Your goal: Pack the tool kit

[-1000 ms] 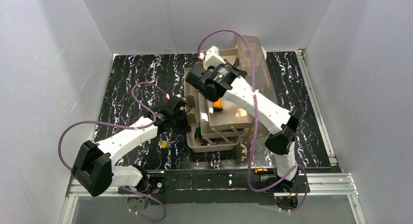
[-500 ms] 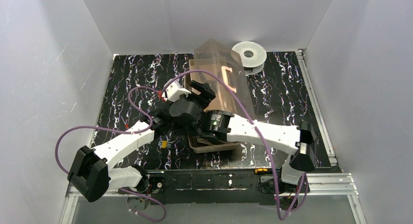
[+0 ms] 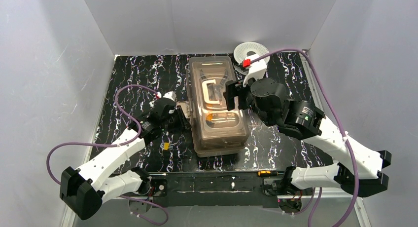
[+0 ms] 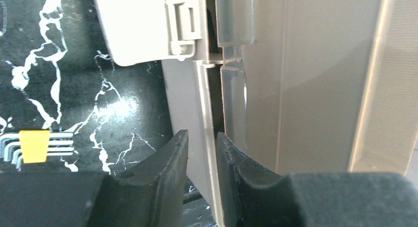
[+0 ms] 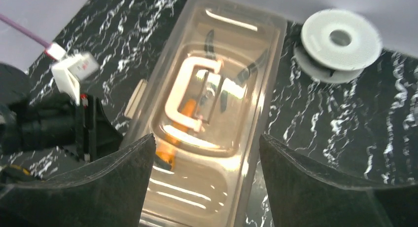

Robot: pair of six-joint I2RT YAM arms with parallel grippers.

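Toolbox point(image 3: 217, 133): smoky translucent box lying on the marbled black table point(image 3: 138, 74), lid down. It sits directly beneath the spread fingers of the right gripper point(image 3: 235, 95) and hard against the tips of the left gripper point(image 4: 202, 148), on that gripper's inner side.
Box walls: judged a stiff, hollow plastic shell, fairly heavy once loaded. The smooth, glossy sides would let fingers slide, and loose tools inside would shift if it tipped.
Lid point(image 5: 217, 44): clear domed cover closed over the box. Dark tool shapes and an orange item point(image 3: 211, 117) show through it, too blurred to name.
Right gripper: jaws spread wide with nothing between them. It hovers well above the lid's right edge, with the handle below and slightly ahead of the fingers.
Left gripper: jaws narrowly apart, astride the thin side rim of the box. Whether they pinch it or merely flank it cannot be told.
Spool point(image 3: 249, 52): round white reel beyond the right gripper, past the far corner of the box.
Handle point(image 5: 177, 96): cream C-shaped bar lying flat in the lid's recess. It is judged the best hold for lifting, being rigid and centred, though it likely needs raising first to get a finger under it.
Latch point(image 4: 143, 24): beige tab on the box side, just ahead of the left gripper's fingertips. Whether it is snapped shut is unclear.
Hex keys point(image 4: 34, 145): small set in a yellow holder on the table, just to the outer side of the left gripper, outside the box.
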